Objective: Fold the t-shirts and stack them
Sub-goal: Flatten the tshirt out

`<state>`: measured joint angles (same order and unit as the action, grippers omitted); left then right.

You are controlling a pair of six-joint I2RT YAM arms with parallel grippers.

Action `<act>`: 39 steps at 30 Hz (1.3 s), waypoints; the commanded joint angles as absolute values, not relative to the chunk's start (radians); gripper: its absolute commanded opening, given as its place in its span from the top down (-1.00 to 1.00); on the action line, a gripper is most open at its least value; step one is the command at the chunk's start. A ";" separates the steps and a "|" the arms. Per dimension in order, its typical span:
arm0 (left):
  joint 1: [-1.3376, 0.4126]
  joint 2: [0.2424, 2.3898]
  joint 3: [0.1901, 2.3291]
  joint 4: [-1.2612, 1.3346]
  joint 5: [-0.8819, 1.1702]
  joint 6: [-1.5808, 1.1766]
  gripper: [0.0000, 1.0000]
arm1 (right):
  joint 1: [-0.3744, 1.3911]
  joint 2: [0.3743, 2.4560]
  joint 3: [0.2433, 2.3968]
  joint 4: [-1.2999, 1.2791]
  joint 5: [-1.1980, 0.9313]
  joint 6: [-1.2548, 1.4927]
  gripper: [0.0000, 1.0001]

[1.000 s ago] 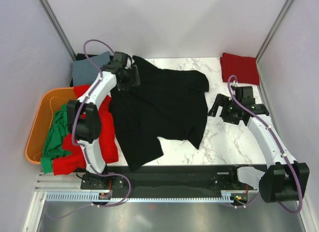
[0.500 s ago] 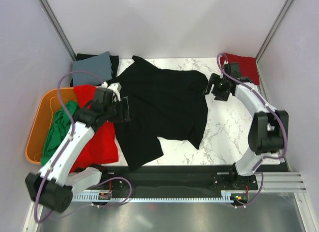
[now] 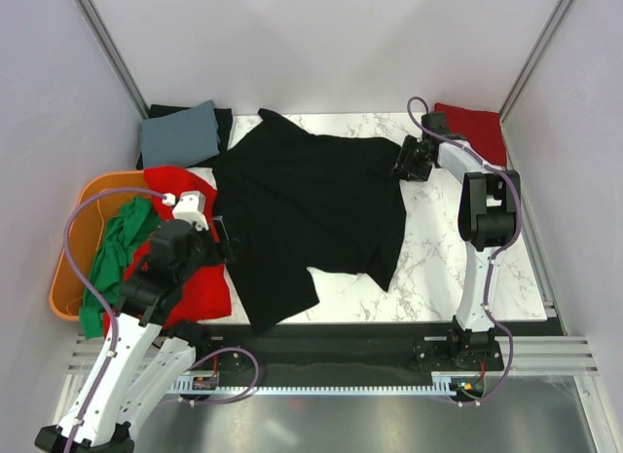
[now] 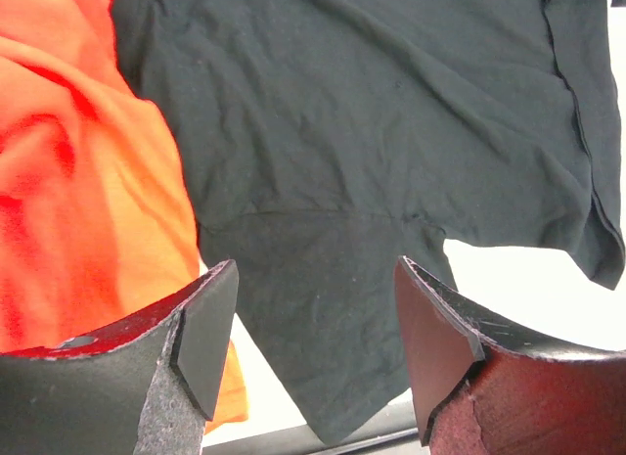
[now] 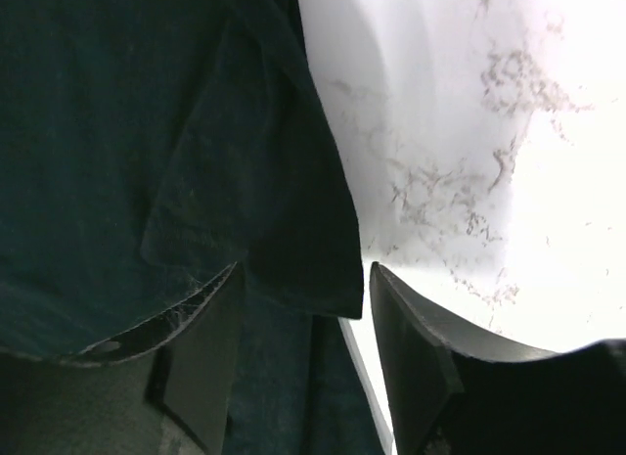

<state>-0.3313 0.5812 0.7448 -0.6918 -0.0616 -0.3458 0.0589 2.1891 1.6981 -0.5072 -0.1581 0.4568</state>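
The left gripper (image 3: 222,243) is seen nearest, at the left edge of the black t-shirt (image 3: 311,209). In the left wrist view its jaws are spread wide and nothing is held between them. Below the gap, black cloth is seen, and a crumpled red t-shirt (image 4: 78,181) lies just beside it on the left. Whether the fingers (image 4: 210,328) touch the cloth cannot be told.

The crumpled red t-shirt is spread partly on the tabletop (image 3: 438,268) and partly over the rim of an orange tub (image 3: 68,263). A green t-shirt (image 3: 117,253) is bunched in the tub, touching the red one.

The black t-shirt is laid open and unfolded across the middle of the tabletop. It is wrinkled, with one corner reaching toward the near edge.

Farther back, the right gripper (image 3: 409,161) is placed at the far right corner of the black t-shirt. In the right wrist view its jaws are apart, and a corner of the bottom hem is seen between them, not pinched.

At the far left corner a folded grey-blue t-shirt (image 3: 180,133) is laid on top of something dark. At the far right corner a folded red t-shirt (image 3: 472,130) is laid alone, near the right gripper but apart from it.
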 commanded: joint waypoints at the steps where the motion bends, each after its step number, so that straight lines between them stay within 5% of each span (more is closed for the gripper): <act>1: -0.331 0.578 0.736 -0.646 -0.112 -0.344 -0.44 | 0.057 2.192 1.762 -0.485 -0.118 0.449 -0.21; 6: -0.331 0.589 0.738 -0.646 -0.110 -0.342 -0.43 | 0.058 2.209 1.773 -0.482 -0.136 0.452 0.08; 12: -0.330 0.588 0.738 -0.646 -0.109 -0.341 -0.43 | 0.058 2.163 1.766 -0.469 -0.143 0.460 1.00; 23: -0.330 0.612 0.738 -0.646 -0.104 -0.342 -0.42 | -0.052 2.244 2.234 -0.535 0.046 0.310 1.00; 24: -0.330 0.609 0.738 -0.646 -0.106 -0.342 -0.42 | -0.061 2.279 2.335 -0.549 0.045 0.313 0.93; 25: -0.330 0.607 0.738 -0.646 -0.107 -0.342 -0.42 | -0.064 2.343 2.385 -0.564 0.048 0.317 0.07; 26: -0.330 0.604 0.736 -0.646 -0.110 -0.342 -0.43 | -0.067 2.371 2.432 -0.590 0.060 0.339 -0.52; 27: -0.331 0.603 0.736 -0.646 -0.112 -0.344 -0.42 | -0.071 2.391 2.497 -0.650 0.072 0.351 -0.84; 29: -0.330 0.600 0.735 -0.646 -0.112 -0.344 -0.42 | -0.071 2.363 2.464 -0.673 0.071 0.373 -0.97; 39: -0.331 0.638 0.750 -0.646 -0.077 -0.342 -0.42 | -0.063 1.745 1.502 -0.557 -0.027 0.480 -0.94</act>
<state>-0.3313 0.6308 0.7383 -0.6781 -0.0940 -0.3458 -0.0689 1.9831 1.6810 -0.5968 0.0307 0.4088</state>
